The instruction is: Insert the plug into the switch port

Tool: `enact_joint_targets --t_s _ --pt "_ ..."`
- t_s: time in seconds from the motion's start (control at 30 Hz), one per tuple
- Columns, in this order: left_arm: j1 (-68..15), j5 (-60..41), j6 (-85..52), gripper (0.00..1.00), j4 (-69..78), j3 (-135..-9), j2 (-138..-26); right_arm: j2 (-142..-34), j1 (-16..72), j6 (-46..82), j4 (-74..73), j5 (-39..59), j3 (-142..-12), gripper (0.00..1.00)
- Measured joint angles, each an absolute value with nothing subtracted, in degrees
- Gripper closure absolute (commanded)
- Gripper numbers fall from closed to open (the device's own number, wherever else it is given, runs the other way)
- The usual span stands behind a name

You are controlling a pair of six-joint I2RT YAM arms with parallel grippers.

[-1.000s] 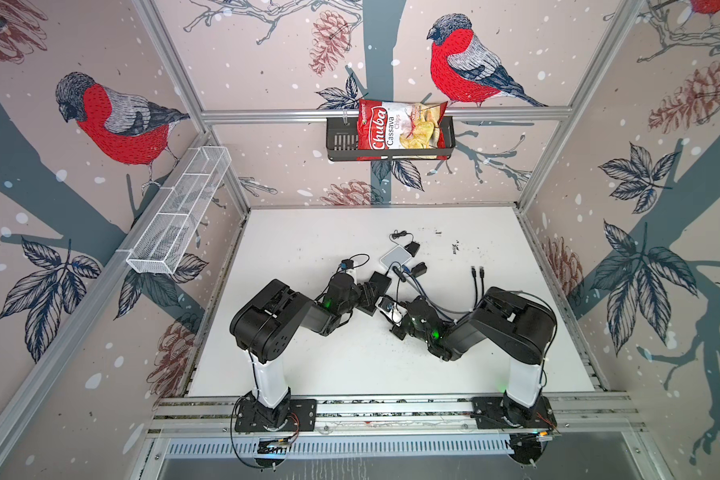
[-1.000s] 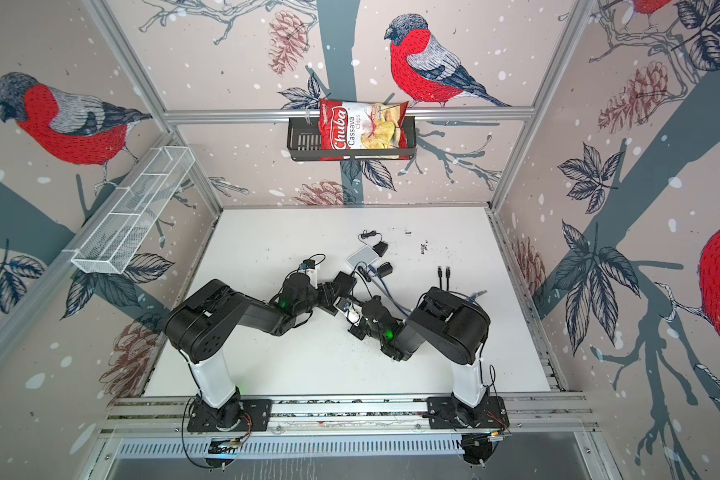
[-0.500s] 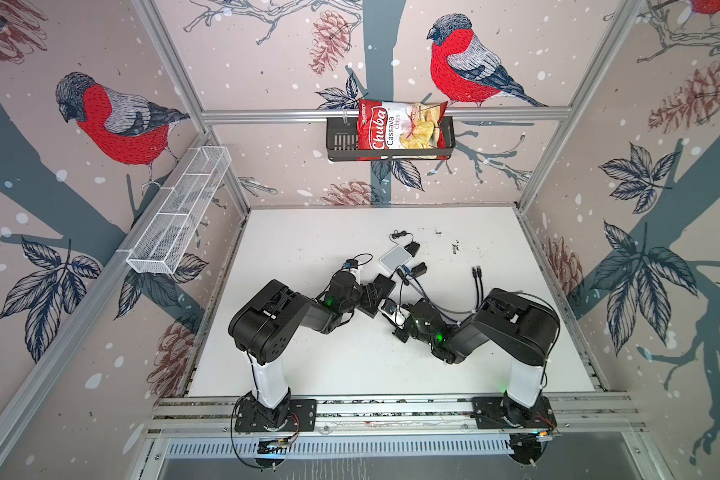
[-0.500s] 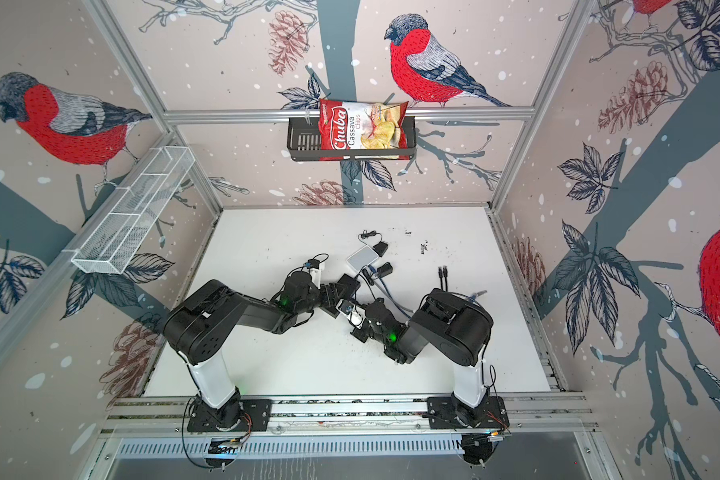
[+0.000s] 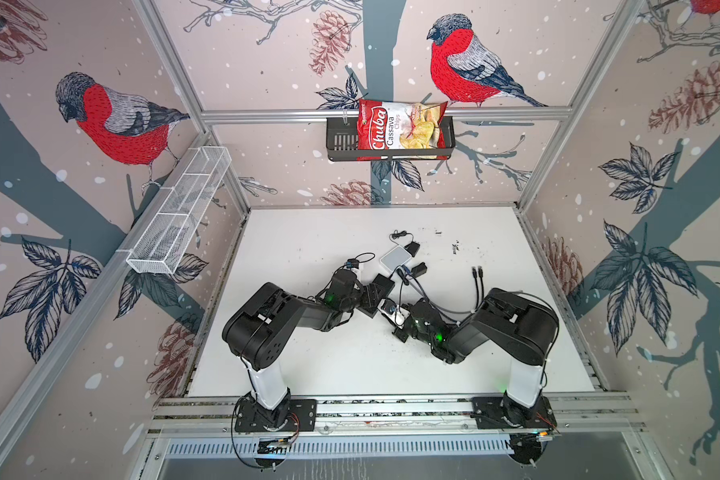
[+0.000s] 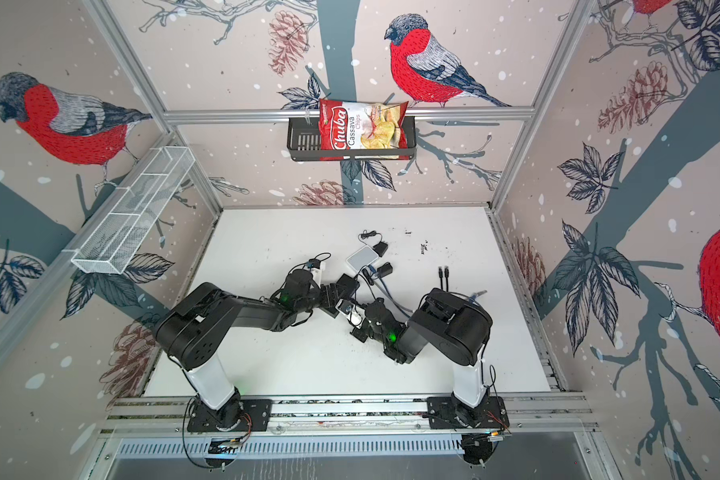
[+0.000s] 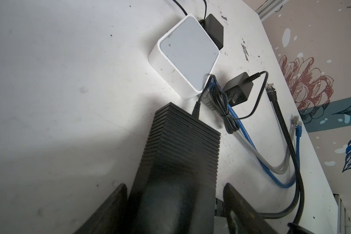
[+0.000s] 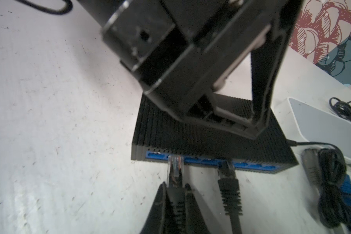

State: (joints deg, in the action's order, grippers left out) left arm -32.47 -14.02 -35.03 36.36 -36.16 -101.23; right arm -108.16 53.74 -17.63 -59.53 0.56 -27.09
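Black plug (image 8: 227,169) x1, clear plug (image 8: 176,163) x1, switch (image 8: 166,135)

Your right pincer (image 8: 175,185) has pushed the plug (image 8: 175,162) forward to the ports (image 8: 203,161) of the switch (image 8: 166,137); whether it's seated looks unclear. Your left pincer (image 7: 173,189) has spread wider on either side of the switch.

free: table (image 5: 371,365) near side | blkd: cables (image 7: 227,119) + white box (image 7: 187,54) beside switch (image 7: 182,141)
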Motion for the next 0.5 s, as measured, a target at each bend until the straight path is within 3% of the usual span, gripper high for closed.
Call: enact_joint_targets --t_s 0.5 --pt "-32.4 -13.4 -35.2 0.24 33.9 -35.7 -99.4 -108.5 53.6 -17.6 -60.3 0.5 -27.3 0.93"
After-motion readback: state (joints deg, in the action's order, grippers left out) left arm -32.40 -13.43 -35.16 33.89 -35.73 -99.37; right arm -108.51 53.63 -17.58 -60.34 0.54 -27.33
